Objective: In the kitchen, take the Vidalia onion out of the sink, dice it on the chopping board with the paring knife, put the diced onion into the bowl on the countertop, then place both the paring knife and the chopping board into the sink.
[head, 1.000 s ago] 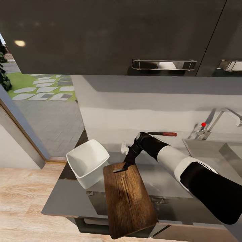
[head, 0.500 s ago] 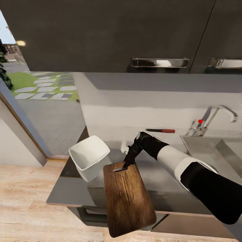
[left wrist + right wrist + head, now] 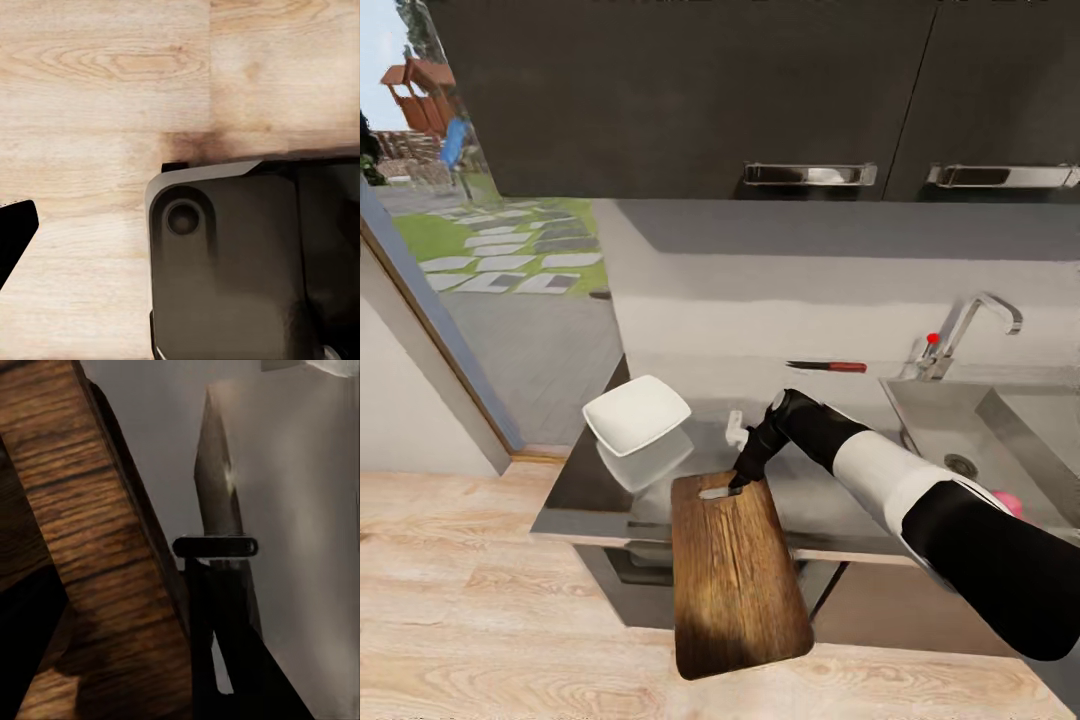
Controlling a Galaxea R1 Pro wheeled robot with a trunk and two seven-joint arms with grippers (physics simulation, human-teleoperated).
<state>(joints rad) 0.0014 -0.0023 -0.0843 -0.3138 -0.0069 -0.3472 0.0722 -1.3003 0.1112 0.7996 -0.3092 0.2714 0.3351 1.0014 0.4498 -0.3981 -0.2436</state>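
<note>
My right gripper (image 3: 739,483) is shut on the handle-hole end of the dark brown chopping board (image 3: 735,580). The board sticks out past the countertop (image 3: 575,500) front edge, over the floor. In the right wrist view the board (image 3: 97,547) fills the space beside one dark finger (image 3: 217,607). The white bowl (image 3: 637,414) stands on the countertop left of the gripper. The paring knife (image 3: 826,366) lies at the backsplash. The sink (image 3: 930,420) is to the right, and a small pink round shape (image 3: 1006,498) shows beside my forearm; I cannot tell if it is the onion.
A chrome tap (image 3: 970,325) with a red knob stands behind the sink. Black upper cabinets (image 3: 760,90) hang overhead. An open doorway (image 3: 490,260) lies to the left. The left wrist view looks down on wood floor (image 3: 105,90) and a dark grey robot part (image 3: 225,255).
The whole view has pulled back and shifted, so more floor, sink and tap show: the camera moved. The right gripper still holds the board, which now reaches out over the floor.
</note>
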